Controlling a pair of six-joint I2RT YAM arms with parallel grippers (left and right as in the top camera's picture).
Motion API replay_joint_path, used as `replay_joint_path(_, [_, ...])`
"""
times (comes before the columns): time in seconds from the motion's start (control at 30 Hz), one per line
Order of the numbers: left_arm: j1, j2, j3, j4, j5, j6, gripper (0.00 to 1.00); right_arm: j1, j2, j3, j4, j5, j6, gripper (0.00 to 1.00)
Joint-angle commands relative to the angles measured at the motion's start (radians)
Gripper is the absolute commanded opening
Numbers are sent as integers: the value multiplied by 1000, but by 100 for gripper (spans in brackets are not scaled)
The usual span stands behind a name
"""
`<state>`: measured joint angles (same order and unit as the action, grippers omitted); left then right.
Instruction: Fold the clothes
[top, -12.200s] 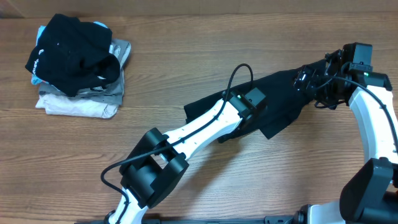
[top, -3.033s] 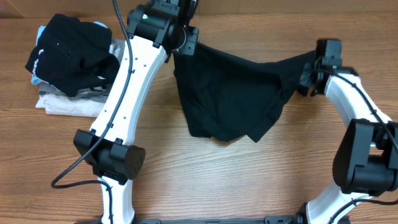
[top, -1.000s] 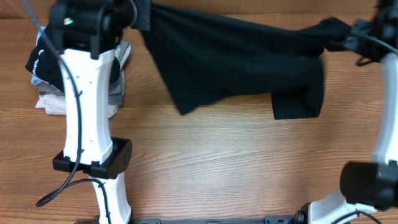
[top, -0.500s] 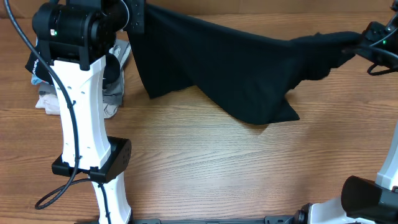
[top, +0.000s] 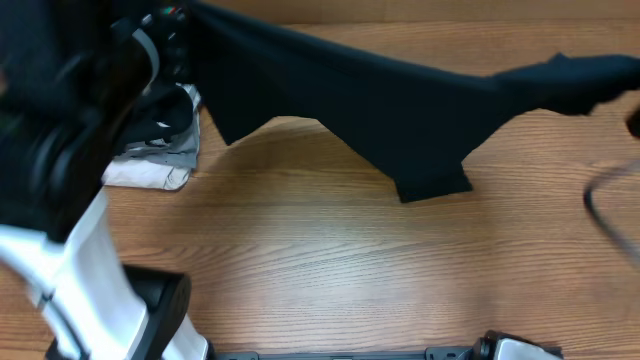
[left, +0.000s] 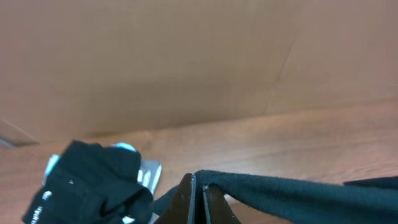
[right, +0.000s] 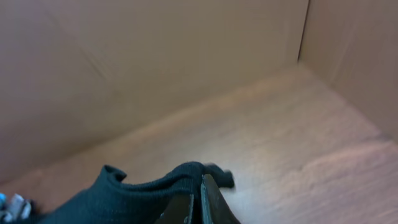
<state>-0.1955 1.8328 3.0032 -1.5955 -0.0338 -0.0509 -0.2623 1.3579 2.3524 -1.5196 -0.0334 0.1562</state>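
Observation:
A black garment (top: 400, 110) hangs stretched between my two grippers, high across the far half of the table, its lower edge drooping to a point near the middle. In the left wrist view my left gripper (left: 198, 184) is shut on the garment's left edge (left: 292, 193). The right wrist view shows my right gripper (right: 198, 186) shut on a bunched corner of the same cloth (right: 137, 196). From overhead the left arm (top: 80, 150) is a large blur close to the camera, and the right gripper lies past the right edge.
A pile of other clothes (top: 155, 165) sits at the far left, half hidden by the left arm, with a black piece on top (left: 87, 186). A cardboard wall (left: 186, 56) stands behind the table. A cable (top: 605, 215) loops at the right edge.
Both arms have lifted and drawn further apart, pulling the garment tauter and higher. The left arm has come up towards the camera, and the right gripper has left the overhead view.

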Motion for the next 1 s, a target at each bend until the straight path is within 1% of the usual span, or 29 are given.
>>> replay_joint_path(0.0, [9,-101,19,-9,1,14,4,-8,-73,26,-5,44,1,4])
replay_joint_path(0.17, [9,-181,19,-25,3,14,4,-8,-171,27,-17,48,1,4])
replay_joint_path(0.3, [9,-231,19,-35,10,14,4,-8,-224,89,-55,86,0,4])
replay_joint_path(0.4, [9,-225,13,-37,9,14,4,-8,-224,138,-68,115,-7,4])
replay_joint_path(0.5, [9,-180,-2,-35,9,14,4,-8,-206,141,-62,115,-31,4])
replay_joint_path(0.67, [9,-64,-6,-28,8,15,4,-8,-113,141,-78,114,-63,4])
replay_joint_path(0.97, [9,214,-6,29,9,14,4,-8,187,141,-109,79,-79,4])
